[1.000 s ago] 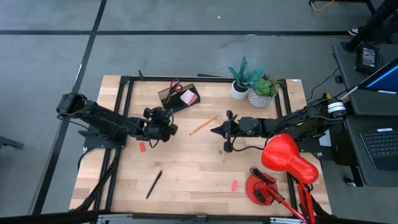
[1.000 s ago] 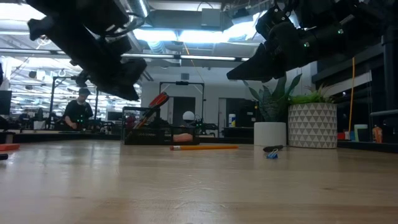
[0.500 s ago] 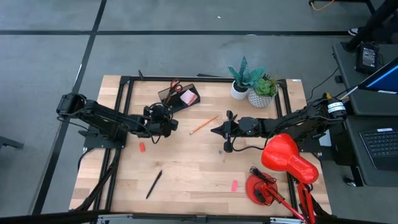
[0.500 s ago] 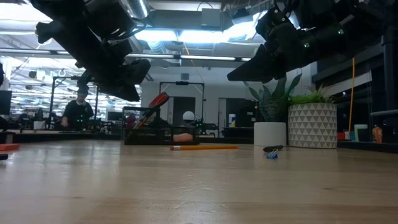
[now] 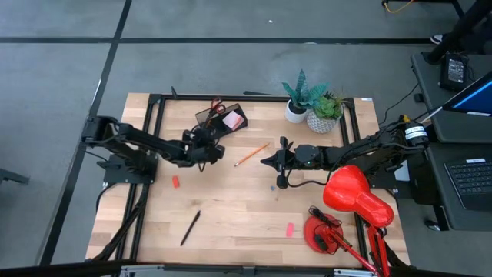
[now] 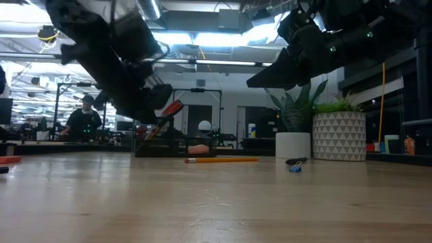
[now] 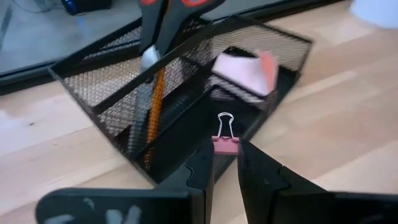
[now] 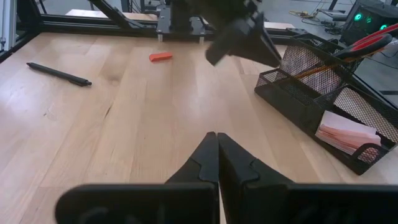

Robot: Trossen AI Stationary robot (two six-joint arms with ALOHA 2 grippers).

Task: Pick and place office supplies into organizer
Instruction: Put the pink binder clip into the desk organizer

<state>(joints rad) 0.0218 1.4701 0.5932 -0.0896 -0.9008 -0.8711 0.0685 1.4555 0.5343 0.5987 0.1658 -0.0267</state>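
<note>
A small pink binder clip (image 7: 224, 138) is pinched between the left fingers (image 7: 202, 168). It hangs just in front of the organizer (image 5: 221, 118), a black mesh tray at the back of the desk (image 5: 238, 204). Red scissors (image 5: 216, 107) and a pencil stand in the tray's tall part, and a pink sticky-note pad (image 7: 239, 70) lies in its low part. An orange pencil (image 5: 251, 155) lies on the desk beside the tray. Farther from the tray are a black pen (image 5: 190, 228) and two pink erasers (image 5: 175, 181). The right fingers (image 8: 214, 152) are closed on nothing, above the desk's middle.
</note>
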